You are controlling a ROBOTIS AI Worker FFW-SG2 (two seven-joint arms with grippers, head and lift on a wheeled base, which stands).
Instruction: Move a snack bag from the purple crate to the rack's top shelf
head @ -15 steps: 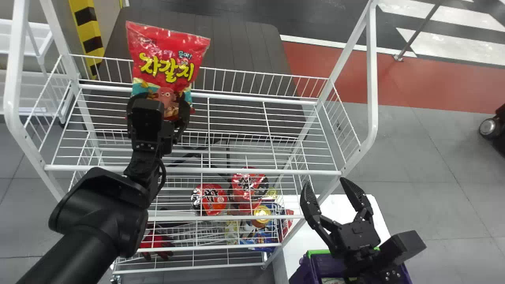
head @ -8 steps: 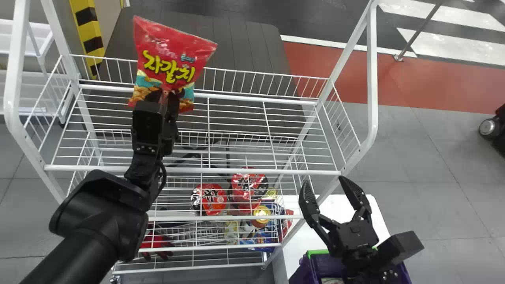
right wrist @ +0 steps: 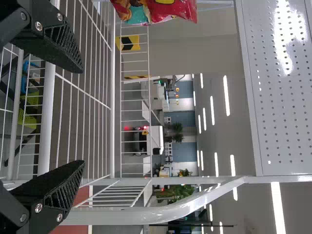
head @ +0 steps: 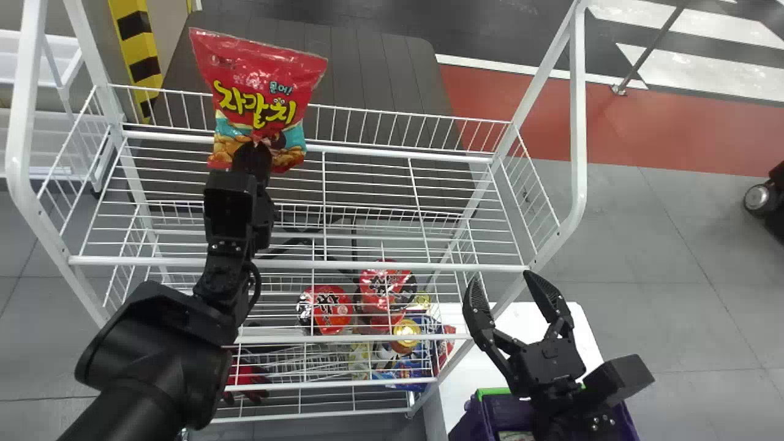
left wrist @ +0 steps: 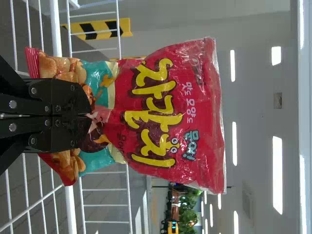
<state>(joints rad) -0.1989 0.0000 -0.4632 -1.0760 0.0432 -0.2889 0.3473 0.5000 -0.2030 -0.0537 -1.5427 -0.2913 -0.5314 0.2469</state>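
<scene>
The left gripper [head: 253,149] pinches a puffy red, teal-banded snack bag [head: 260,86]; the right gripper [head: 502,277] stands wide open, empty.

The red snack bag [head: 260,73] bears "자갈치" in large yellow letters and "문어!" in smaller blue-green ones; print on red packages [head: 331,312] within the rack [head: 367,266] is illegible.

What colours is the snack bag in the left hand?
The snack bag is mostly red, with teal patches and yellow lettering; best seen in left wrist view.
</scene>
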